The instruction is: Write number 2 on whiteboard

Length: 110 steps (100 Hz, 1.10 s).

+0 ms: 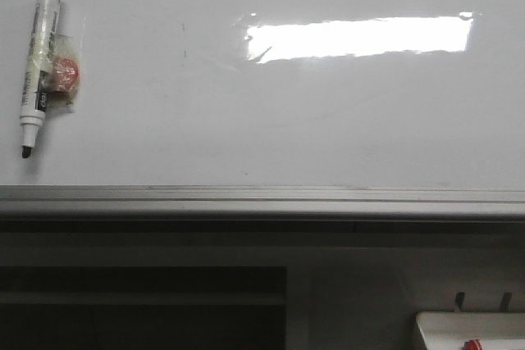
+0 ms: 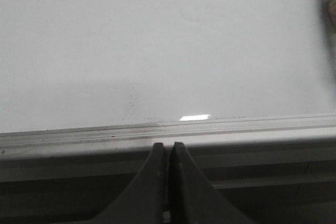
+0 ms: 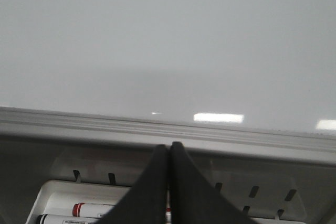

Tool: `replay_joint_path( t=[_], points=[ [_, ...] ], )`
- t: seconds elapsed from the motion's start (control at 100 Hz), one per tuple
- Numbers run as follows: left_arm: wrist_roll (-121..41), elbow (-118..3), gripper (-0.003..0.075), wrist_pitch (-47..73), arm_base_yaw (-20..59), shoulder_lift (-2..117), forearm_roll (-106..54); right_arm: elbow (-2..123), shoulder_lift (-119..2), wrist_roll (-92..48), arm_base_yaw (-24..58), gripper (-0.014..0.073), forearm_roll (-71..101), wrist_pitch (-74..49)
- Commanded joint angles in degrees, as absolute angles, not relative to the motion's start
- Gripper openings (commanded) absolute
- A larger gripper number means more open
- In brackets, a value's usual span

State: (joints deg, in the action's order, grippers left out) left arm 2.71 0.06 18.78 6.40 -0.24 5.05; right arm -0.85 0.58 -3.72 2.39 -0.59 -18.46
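Observation:
The whiteboard [image 1: 271,112] fills the front view, glossy white, with a silver-grey rail along its near edge. No number 2 shows on it; only faint grey scratch marks. A black-and-white marker [image 1: 40,61], uncapped with its tip pointing toward the rail, lies on the board at the far left beside a taped red item. Neither gripper shows in the front view. My left gripper [image 2: 167,145] is shut and empty, just short of the board's rail [image 2: 168,129]. My right gripper [image 3: 169,146] is shut and empty, short of the rail [image 3: 168,127] and above a tray.
A small white tray [image 1: 472,325] stands below the board at the right; in the right wrist view it [image 3: 58,192] holds a red-capped marker [image 3: 94,209] and a black-capped one. A bright light glare [image 1: 358,37] lies across the board.

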Motion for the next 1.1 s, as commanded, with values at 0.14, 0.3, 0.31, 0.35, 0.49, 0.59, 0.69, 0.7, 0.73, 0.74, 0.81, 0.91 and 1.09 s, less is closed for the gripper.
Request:
replay_joint_path(
  t=[0.14,0.3,0.31,0.35,0.49,0.59,0.69,0.7,0.73,0.74,0.81,0.91,1.09],
  points=[
    [2.93,0.7,-0.002,15.06,6.3,-1.81,5.1,-2.21,1.7,-3.87,2.28,-0.0061,-0.57,-17.98],
    [2.93,0.7,-0.002,15.06,6.3,-1.81,5.1,-2.21,1.7,-3.87,2.28,-0.0061,-0.57,-17.98],
    [2.93,0.7,-0.002,15.06,6.3,-1.81,5.1,-2.21,1.7,-3.87,2.28,-0.0061,-0.57,-17.98],
    [2.93,0.7,-0.002,15.06,6.3,-1.81,5.1,-2.21,1.7,-3.87,2.28,-0.0061,-0.57,-17.98],
    [2.93,0.7,-0.002,13.35,6.3,-1.81,5.1,-2.21,1.7,-3.87,2.28,-0.0061,-0.57,-17.98],
    [2.93,0.7,-0.002,11.83,6.3,-1.81,4.99,-2.21,1.7,-3.87,2.28,-0.0061,-0.57,-17.98],
    [2.93,0.7,-0.002,10.53,6.3,-1.81,4.99,-2.21,1.7,-3.87,2.28,-0.0061,-0.57,-17.98],
    [2.93,0.7,-0.002,10.55,6.3,-1.81,5.12,-2.21,1.7,-3.87,2.28,-0.0061,-0.57,-17.98],
    [2.93,0.7,-0.002,10.43,6.3,-1.81,5.12,-2.21,1.7,-3.87,2.28,-0.0061,-0.57,-17.98],
    [2.93,0.7,-0.002,10.4,6.3,-1.81,5.12,-2.21,1.7,-3.87,2.28,-0.0061,-0.57,-17.98],
    [2.93,0.7,-0.002,10.41,6.3,-1.81,5.12,-2.21,1.7,-3.87,2.28,-0.0061,-0.57,-16.84],
    [2.93,0.7,-0.002,10.41,6.3,-1.81,5.12,-2.21,1.7,-3.87,2.28,-0.0061,-0.57,-14.61],
    [2.93,0.7,-0.002,8.32,6.3,-1.81,7.16,-2.21,1.7,-3.87,2.28,-0.0061,-0.33,-13.84]
  ],
)
